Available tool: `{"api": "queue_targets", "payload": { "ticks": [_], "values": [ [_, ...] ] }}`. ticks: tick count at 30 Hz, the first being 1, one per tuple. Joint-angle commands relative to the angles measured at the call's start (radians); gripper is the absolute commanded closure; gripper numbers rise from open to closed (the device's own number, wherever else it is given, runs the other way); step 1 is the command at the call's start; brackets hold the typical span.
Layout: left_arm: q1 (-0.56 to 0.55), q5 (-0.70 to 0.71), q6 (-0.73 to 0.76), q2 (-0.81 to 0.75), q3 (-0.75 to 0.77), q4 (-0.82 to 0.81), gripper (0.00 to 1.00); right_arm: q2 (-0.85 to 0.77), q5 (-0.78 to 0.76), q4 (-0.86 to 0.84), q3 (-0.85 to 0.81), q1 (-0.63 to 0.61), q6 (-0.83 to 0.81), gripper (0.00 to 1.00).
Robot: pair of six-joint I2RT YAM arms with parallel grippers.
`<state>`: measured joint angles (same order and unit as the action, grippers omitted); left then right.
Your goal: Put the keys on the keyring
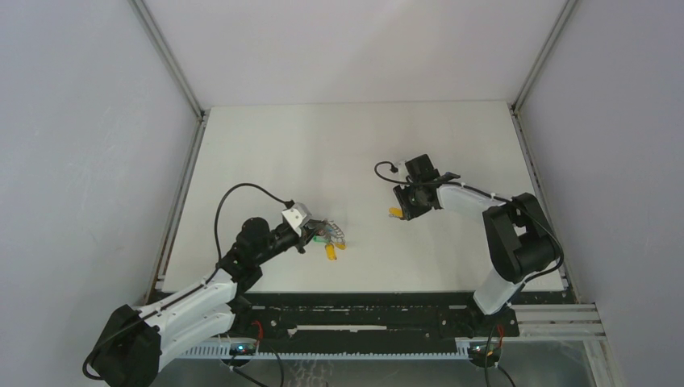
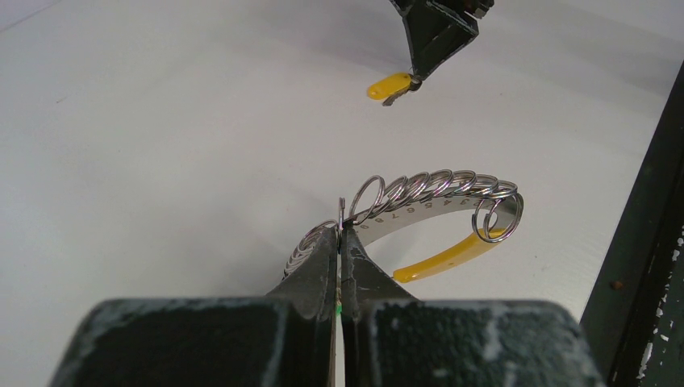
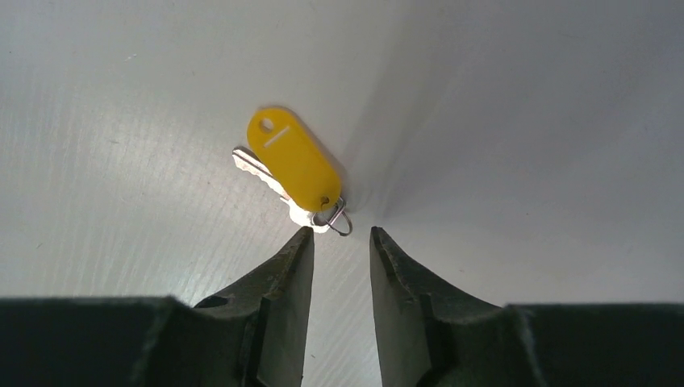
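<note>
Right wrist view: what lies under the right claw [image 3: 340, 238]?

One small silver key [image 3: 292, 161] with a flat yellow plastic tag, lying flat on the white worktop [image 3: 121, 121]. The claw's jaws stand apart and empty, just short of the tiny wire loop at the key's end.

How would it handle?

Probably very light, stiff and slippery. Lying flat, it may skid when pinched. The tag's long edges look like the safest hold, since that leaves the loop free.

And the keyring [image 2: 435, 197]?

The left claw [image 2: 339, 234] is clamped tight on one end of it. It is a curved metal band carrying a row of small rings and a yellow tag, well apart from the key.

The room?

A plain matte white surface, with pale walls [image 1: 81, 121] on three sides.
</note>
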<state>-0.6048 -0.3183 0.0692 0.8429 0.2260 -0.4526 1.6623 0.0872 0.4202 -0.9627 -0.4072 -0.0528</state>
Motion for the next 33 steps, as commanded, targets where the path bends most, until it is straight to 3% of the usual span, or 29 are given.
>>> {"api": "queue_targets", "payload": {
  "ticks": [1,12,20,27,33],
  "values": [
    [-0.003,-0.016,-0.013,-0.02,0.027,-0.05,1.0,0.009,0.015,-0.044,-0.022,0.0,-0.026,0.7],
    [-0.003,-0.016,-0.012,-0.024,0.027,-0.047,1.0,0.029,0.037,-0.028,-0.039,-0.006,-0.039,0.84],
    [-0.003,-0.015,-0.01,-0.032,0.027,-0.043,1.0,0.023,0.003,0.013,-0.061,-0.027,-0.047,1.0],
    [-0.003,-0.009,-0.008,-0.047,0.027,-0.032,1.0,0.047,-0.088,0.248,-0.178,-0.102,-0.016,1.0],
    [-0.004,-0.004,-0.008,-0.062,0.026,-0.027,1.0,0.119,-0.057,0.485,-0.256,-0.152,0.034,1.0]
  ]
}}
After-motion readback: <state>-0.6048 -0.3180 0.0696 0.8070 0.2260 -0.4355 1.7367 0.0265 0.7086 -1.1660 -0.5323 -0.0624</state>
